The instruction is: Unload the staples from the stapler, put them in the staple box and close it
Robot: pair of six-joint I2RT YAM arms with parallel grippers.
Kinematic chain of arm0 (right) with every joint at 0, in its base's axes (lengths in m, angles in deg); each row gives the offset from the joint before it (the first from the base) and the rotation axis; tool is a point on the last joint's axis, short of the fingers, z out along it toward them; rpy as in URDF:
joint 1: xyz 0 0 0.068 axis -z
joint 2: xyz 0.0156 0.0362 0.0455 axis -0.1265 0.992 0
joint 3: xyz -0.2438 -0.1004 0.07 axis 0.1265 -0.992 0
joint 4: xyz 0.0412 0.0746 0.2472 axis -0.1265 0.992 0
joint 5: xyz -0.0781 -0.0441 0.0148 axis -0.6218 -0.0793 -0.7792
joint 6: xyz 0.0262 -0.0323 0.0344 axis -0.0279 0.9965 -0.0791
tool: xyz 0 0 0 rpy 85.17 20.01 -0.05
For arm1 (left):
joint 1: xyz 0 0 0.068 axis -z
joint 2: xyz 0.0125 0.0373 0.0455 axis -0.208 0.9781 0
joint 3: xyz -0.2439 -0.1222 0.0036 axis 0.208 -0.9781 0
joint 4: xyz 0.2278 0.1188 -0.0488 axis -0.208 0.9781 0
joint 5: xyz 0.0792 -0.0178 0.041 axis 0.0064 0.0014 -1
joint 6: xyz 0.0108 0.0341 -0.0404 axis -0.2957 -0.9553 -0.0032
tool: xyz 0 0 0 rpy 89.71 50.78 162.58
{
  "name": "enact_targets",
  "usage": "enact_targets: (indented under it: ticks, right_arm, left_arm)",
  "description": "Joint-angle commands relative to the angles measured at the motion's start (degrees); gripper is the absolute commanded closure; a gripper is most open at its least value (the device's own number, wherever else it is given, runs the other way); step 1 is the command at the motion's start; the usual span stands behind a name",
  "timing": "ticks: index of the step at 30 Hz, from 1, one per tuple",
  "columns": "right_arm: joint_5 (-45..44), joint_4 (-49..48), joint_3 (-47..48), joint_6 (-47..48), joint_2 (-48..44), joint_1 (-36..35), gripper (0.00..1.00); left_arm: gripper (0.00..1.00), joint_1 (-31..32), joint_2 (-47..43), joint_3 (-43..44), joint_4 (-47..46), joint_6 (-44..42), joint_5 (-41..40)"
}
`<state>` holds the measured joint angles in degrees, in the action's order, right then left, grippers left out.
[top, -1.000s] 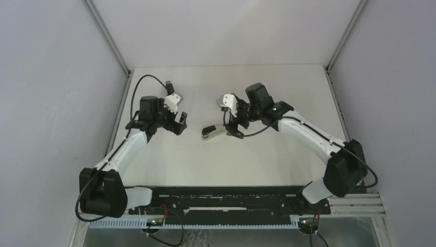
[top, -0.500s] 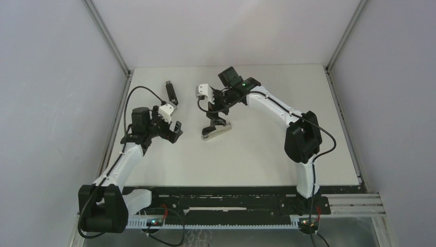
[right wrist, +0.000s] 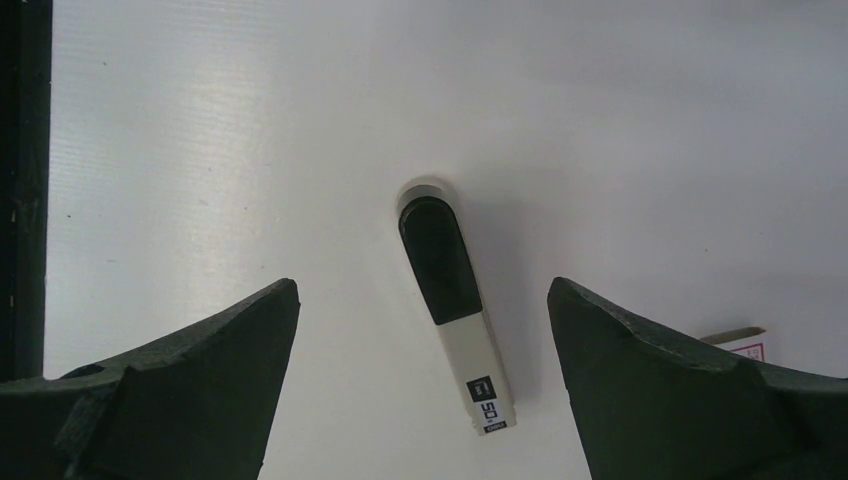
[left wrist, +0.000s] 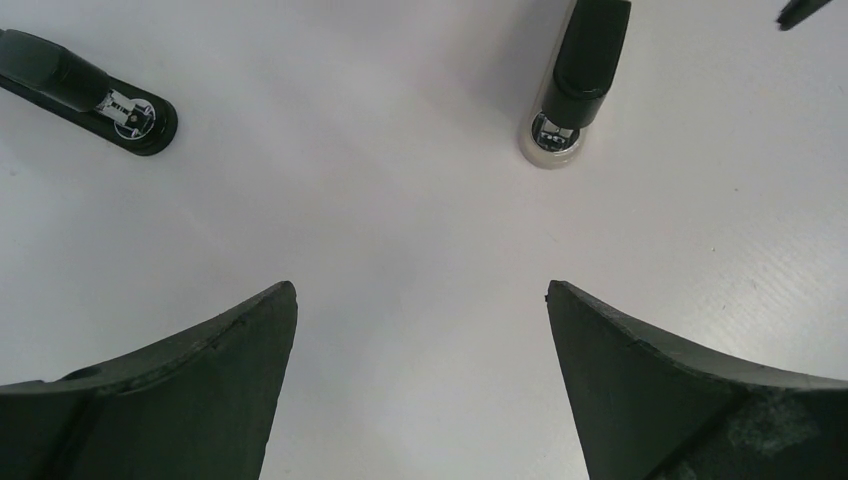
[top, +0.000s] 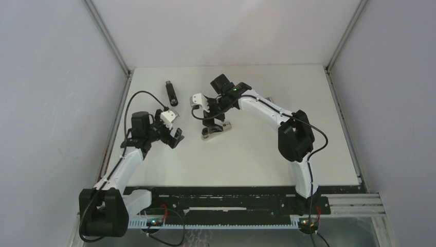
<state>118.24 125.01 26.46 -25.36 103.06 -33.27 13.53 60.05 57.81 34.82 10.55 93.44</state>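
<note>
While the cream-bodied, black-topped plastic stapler (right wrist: pixel 455 310) lies shut on the white table (top: pixel 257 149) right under the right gripper (right wrist: pixel 420 288), whose jaws are released and empty, no grey staple strips show anywhere (presumably they sit inside it). Unloading looks barely begun. The left gripper (left wrist: pixel 420 290), likewise released and empty, hovers nearby, and opening the stapler and emptying it both remain.

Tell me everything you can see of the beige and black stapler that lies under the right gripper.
The stapler is slim, with a beige, plastic-looking body and a black top piece over its rounded end. The square end bears a small dark label. Bright metal shows at its front in the left wrist view. It looks closed and lies flat on the white table. The right gripper hangs open above it, with a finger on either side, apparently not touching it.
</note>
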Motion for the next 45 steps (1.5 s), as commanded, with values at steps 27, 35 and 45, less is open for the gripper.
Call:
enact_targets:
  ticks: [27,35,45]
  right_arm:
    - [6.41,4.39,8.96,4.65,12.26,-1.51,0.28]
    - [4.88,3.73,10.99,3.11,14.60,-1.74,0.33]
    - [5.66,4.99,11.03,3.65,14.08,-1.09,0.59]
  left_arm:
    - [0.00,-4.49,3.86,2.86,9.09,-11.47,11.08]
    - [0.00,-4.58,4.75,3.47,10.40,-12.10,11.54]
    - [0.00,-4.68,7.75,5.53,13.17,-13.25,12.54]
